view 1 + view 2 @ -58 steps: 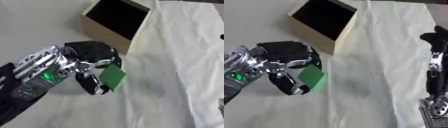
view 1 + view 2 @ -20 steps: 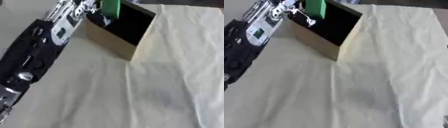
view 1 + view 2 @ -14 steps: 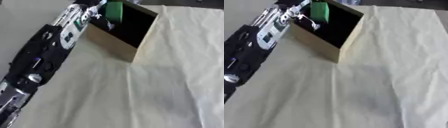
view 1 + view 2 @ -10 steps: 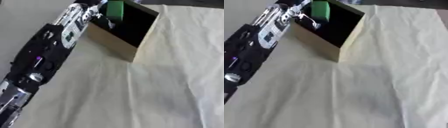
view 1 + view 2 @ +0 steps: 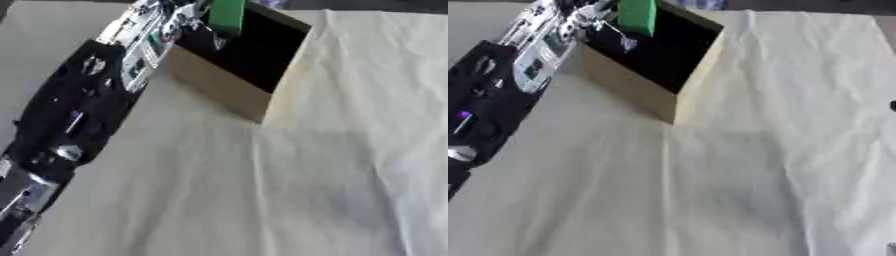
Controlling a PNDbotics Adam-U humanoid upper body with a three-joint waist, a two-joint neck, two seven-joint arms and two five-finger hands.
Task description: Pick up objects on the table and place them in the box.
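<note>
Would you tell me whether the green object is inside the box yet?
Not yet: the green object hangs over the box opening at the left hand, above the dark interior.

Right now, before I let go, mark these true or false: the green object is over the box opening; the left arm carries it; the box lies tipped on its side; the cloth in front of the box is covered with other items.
1. The green object is over the box opening: true.
2. The left hand carries it: true.
3. The box lies tipped on its side: false, it stands upright, opening upward.
4. The cloth in front of the box is covered with other items: false, nothing lies there.
</note>
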